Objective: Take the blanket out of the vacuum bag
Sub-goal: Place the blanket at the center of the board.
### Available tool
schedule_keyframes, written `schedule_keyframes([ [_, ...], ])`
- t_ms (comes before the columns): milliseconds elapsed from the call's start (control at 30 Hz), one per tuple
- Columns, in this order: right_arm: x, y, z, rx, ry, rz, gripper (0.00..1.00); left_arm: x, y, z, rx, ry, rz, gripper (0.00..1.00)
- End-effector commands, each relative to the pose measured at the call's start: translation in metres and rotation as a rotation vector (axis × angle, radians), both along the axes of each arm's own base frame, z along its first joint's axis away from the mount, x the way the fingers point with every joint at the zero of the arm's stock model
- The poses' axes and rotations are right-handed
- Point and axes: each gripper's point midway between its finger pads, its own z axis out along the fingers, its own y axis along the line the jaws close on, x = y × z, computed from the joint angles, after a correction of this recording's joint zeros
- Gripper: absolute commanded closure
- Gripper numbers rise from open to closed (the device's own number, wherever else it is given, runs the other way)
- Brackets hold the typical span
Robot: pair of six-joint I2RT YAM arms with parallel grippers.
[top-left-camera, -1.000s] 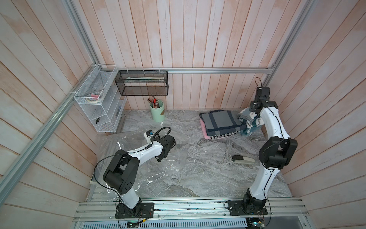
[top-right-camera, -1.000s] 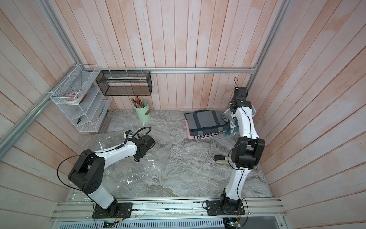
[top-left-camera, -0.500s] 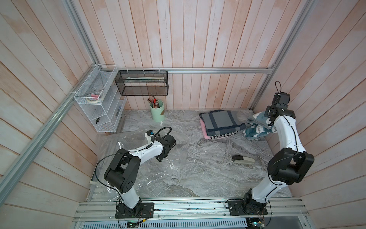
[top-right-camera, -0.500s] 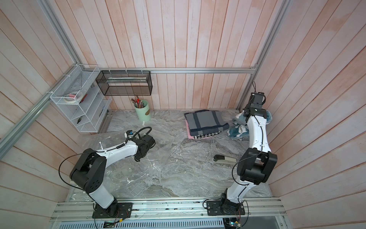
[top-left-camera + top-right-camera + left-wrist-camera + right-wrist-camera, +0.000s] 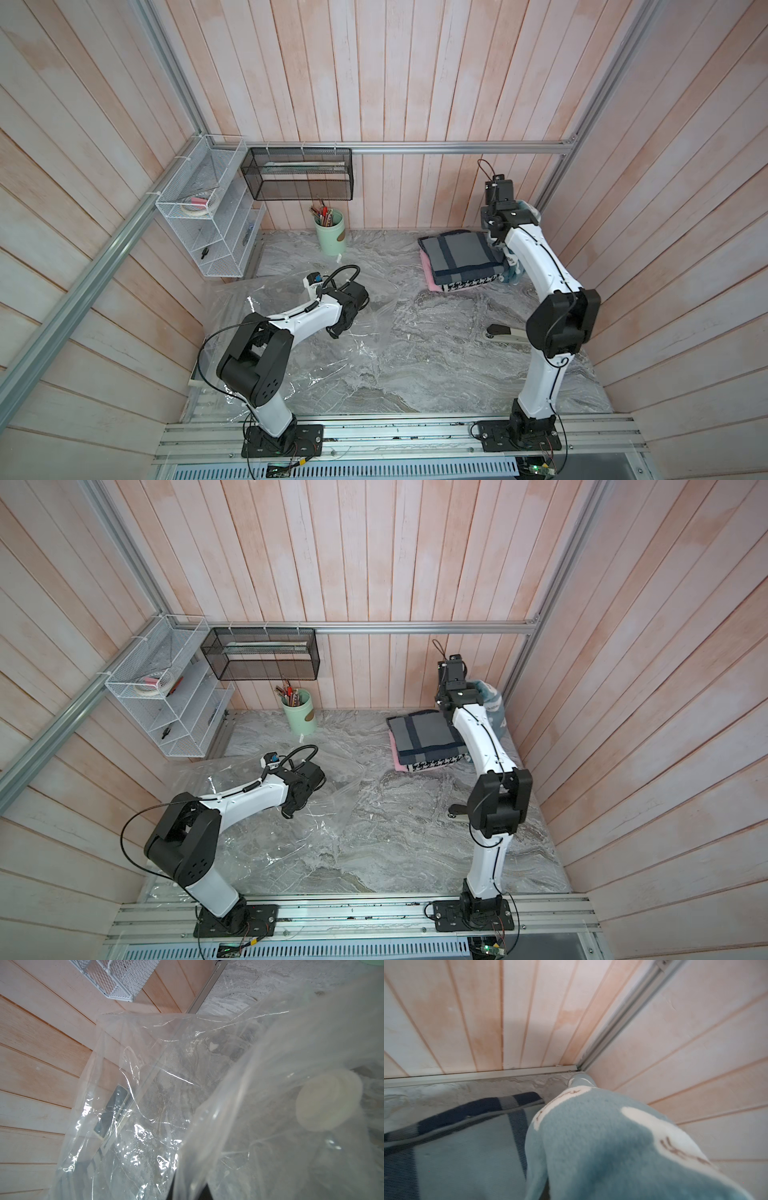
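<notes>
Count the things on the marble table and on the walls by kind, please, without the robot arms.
Textiles: 4 (grey-and-navy checked folded blanket, black-and-white houndstooth folded cloth, pink folded cloth, light-blue fleece blanket)
Bags: 1 (transparent plastic vacuum bag)
Wall racks: 2 (white wire shelf rack, black mesh basket)
Cups: 1 (green pen cup)
Staplers: 1 (grey stapler)
Total: 9

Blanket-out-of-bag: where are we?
Done: the blue blanket is clear of the vacuum bag, which lies mostly flat, apparently empty. In hand: left gripper pinches the bag; right gripper holds the blanket up beside the folded stack. Left: set it down, release.
</notes>
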Motion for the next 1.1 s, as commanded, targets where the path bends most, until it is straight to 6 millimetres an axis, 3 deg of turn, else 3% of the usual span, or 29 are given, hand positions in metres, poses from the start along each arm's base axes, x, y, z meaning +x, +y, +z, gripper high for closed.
schedule_keyframes([
  [0, 0.007, 0.052, 0.003, -0.036, 0.007, 0.066, 1.0, 0.004, 0.003, 0.013, 0.002, -0.043, 0.015, 1.0],
  [100, 0.011, 0.099, -0.013, -0.059, 0.039, 0.14, 1.0, 0.004, 0.003, 0.013, -0.001, -0.045, 0.016, 1.0],
  [200, 0.009, 0.13, -0.033, -0.065, 0.086, 0.183, 1.0, 0.004, 0.004, 0.012, -0.004, -0.047, 0.021, 1.0],
  [467, -0.011, 0.164, -0.094, -0.048, 0.202, 0.242, 1.0, 0.0, 0.006, 0.01, -0.008, -0.046, 0.025, 1.0],
  [633, -0.026, 0.168, -0.126, -0.102, 0.266, 0.241, 1.0, -0.001, 0.006, 0.009, -0.014, -0.045, 0.025, 1.0],
  [800, -0.042, 0.163, -0.142, -0.128, 0.297, 0.226, 1.0, -0.001, 0.006, 0.011, -0.018, -0.051, 0.024, 1.0],
  [933, -0.046, 0.155, -0.127, -0.149, 0.238, 0.205, 1.0, -0.001, 0.005, 0.012, -0.021, -0.051, 0.019, 1.0],
  [1067, -0.036, 0.131, -0.093, -0.14, 0.18, 0.17, 1.0, -0.001, 0.006, 0.016, -0.019, -0.055, 0.018, 1.0],
])
